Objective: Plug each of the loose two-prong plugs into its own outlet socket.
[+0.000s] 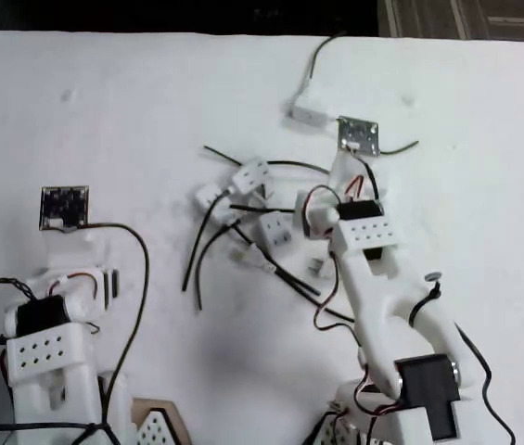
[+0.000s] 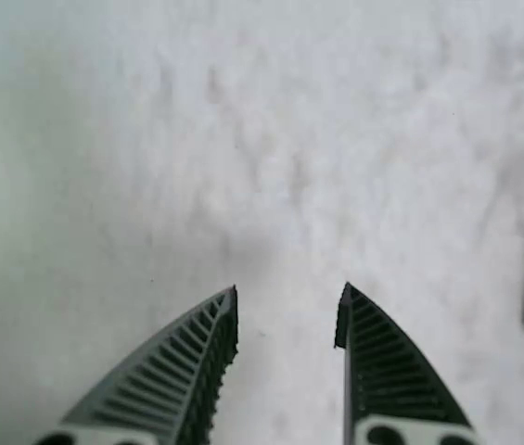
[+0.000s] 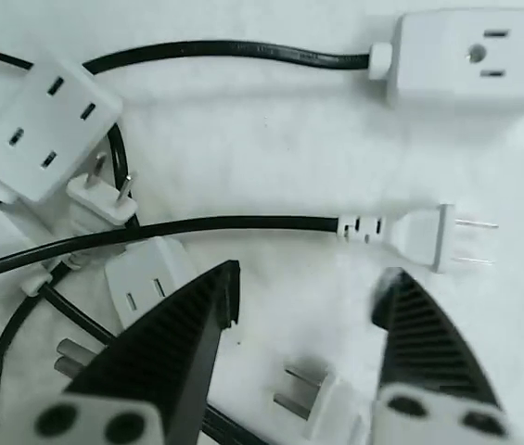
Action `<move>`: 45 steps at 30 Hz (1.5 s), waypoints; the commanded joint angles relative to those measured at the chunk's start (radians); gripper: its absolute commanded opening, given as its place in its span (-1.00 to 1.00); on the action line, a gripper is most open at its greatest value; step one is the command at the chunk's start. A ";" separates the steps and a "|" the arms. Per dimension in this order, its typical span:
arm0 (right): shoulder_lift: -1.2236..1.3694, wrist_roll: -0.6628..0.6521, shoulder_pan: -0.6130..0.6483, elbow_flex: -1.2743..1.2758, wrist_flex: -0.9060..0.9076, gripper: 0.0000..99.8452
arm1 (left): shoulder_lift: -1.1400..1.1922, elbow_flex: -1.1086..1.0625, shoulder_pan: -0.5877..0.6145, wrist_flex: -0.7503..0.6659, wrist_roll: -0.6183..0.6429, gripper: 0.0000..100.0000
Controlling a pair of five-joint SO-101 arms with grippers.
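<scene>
The white table (image 1: 104, 102) carries both arms: the left arm (image 1: 48, 343) at 8 o'clock and the right arm (image 1: 377, 287) at 5 o'clock, stretched over the centre. A tangle (image 1: 260, 215) of black cords, plugs and sockets lies just right of centre, partly hidden under that arm. One outlet socket (image 1: 308, 114) sits apart at 1 o'clock. The right gripper (image 3: 310, 276) gapes wide and empty, with a loose two-prong plug (image 3: 424, 236) just beyond its fingertips. The left gripper (image 2: 289, 289) is parted and empty over bare cloth.

- My worktop (image 1: 104, 102) glares bright white in the high view; a dark band crosses the frame's top edge.
- Cords (image 3: 243, 222) cast faint, soft shadows.
- Grey shade lies by my left claw (image 2: 289, 292).
</scene>
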State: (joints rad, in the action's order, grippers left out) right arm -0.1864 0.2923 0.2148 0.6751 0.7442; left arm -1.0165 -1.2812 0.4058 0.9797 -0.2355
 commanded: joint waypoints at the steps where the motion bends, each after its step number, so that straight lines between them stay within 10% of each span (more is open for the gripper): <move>1: -0.008 0.000 -0.008 -0.040 -0.004 -0.70 | -0.021 0.003 0.007 -0.018 -0.009 -0.63; 14: -0.005 0.000 0.001 -0.114 0.564 -0.32 | -0.021 0.003 0.007 -0.018 -0.009 -0.63; 30: 0.177 -0.002 -0.081 -0.040 0.076 -0.32 | -0.021 0.003 0.007 -0.018 -0.009 -0.63; 45: 0.067 -0.011 -0.030 -0.150 0.274 -0.46 | -0.021 0.003 0.007 -0.018 -0.009 -0.63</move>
State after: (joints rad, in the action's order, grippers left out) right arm -0.0345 0.2923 0.1580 0.5662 0.9298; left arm -1.0165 -1.2812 0.4058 0.9797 -0.2355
